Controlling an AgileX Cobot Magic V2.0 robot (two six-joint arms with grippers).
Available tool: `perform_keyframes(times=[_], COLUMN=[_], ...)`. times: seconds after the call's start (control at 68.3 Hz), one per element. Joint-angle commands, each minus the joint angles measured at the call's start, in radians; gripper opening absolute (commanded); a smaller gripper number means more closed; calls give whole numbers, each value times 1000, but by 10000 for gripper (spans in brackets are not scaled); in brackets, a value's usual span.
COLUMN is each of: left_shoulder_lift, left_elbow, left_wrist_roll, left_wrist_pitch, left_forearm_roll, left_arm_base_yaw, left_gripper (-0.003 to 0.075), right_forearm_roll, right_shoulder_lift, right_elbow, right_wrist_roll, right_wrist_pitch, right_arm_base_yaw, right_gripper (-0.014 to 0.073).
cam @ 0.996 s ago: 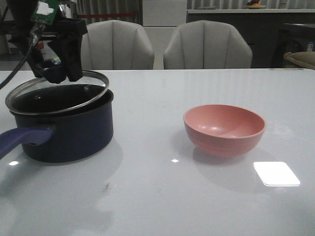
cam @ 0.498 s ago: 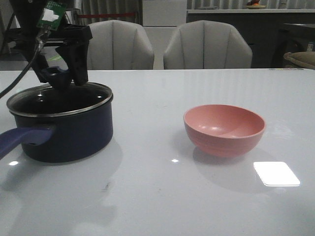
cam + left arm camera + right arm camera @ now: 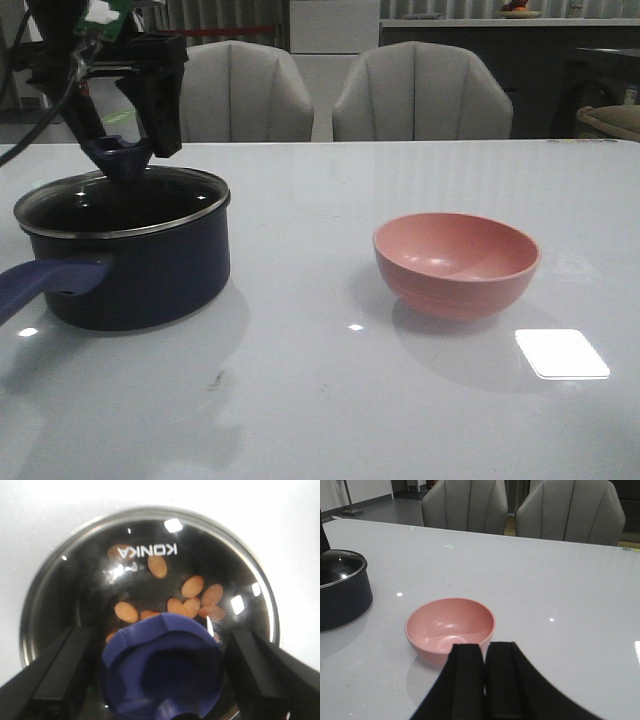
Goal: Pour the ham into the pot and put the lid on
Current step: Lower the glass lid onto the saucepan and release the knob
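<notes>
The dark navy pot point(image 3: 130, 270) stands at the table's left with its handle point(image 3: 40, 285) toward the front. The glass lid point(image 3: 120, 192) lies flat on its rim. My left gripper point(image 3: 125, 135) is open astride the lid's blue knob point(image 3: 118, 157). In the left wrist view the fingers point(image 3: 65, 665) stand clear on both sides of the knob point(image 3: 162, 670). Orange-pink ham bits point(image 3: 192, 586) show through the glass point(image 3: 150, 535) inside the pot. My right gripper point(image 3: 485, 652) is shut and empty held up away from the pink bowl point(image 3: 450, 625).
The pink bowl point(image 3: 455, 262) sits empty right of the table's middle. Two grey chairs point(image 3: 420, 90) stand behind the far edge. The pot also shows in the right wrist view point(image 3: 342, 597), left of the bowl.
The lid went from tilted above the pot to lying flat on its rim. The left jaws have let go of the knob and spread apart. The bowl has not moved.
</notes>
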Motion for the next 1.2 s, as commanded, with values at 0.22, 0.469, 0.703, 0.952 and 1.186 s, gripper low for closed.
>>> perform_keyframes(times=[0.22,0.469,0.703,0.952,1.186], left_shoulder_lift=[-165,-424,-689,-980,-1293], left_elbow=[-73,28,282,600,940], left_wrist_roll=[40,57,70,70,70], left_wrist_pitch=[1,-87,-213,-397,-620], left_forearm_roll=[-44,-60,-60,-68,-68], left_arm_base_yaw=[-7,-7,-7,-7,-7], left_gripper=[552,552,552,552,552], right_forearm_roll=[-6,-6,-6,-6,-6], right_shoulder_lift=[8,8,8,8,8], right_elbow=[-30,-30,-30,-30,-30], right_wrist_roll=[-8,-8,-8,-8,-8], right_wrist_pitch=[-81,-81,-81,-81,-81], right_arm_base_yaw=[0,0,0,0,0], right_gripper=[146,146,146,146,146])
